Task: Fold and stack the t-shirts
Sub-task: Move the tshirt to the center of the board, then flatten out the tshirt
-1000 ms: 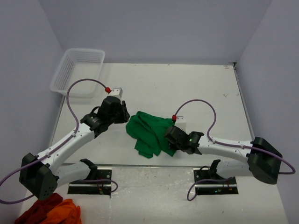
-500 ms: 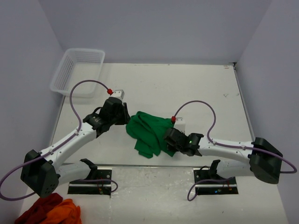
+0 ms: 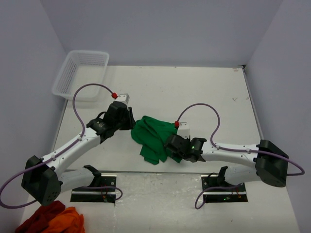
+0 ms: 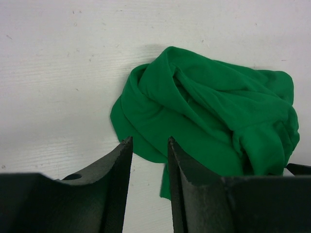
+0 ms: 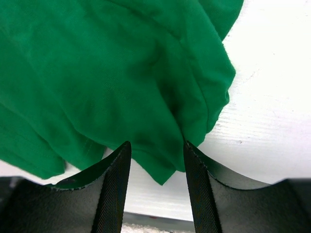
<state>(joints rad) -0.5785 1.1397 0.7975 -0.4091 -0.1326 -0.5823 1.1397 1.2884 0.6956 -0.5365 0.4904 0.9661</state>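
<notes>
**Green t-shirt (image 3: 154,138), crumpled, between both grippers**
The t-shirt lies in a loose heap on the white table (image 3: 194,92), at mid-width near the front edge. The left gripper (image 4: 148,141) sits just beside its left edge, fingers slightly apart, nothing clamped. The right gripper (image 5: 156,145) sits over the right hem, fingers apart; cloth shows between them, apparently ungripped. A white basket (image 3: 80,73) stands at the far left corner.
</notes>
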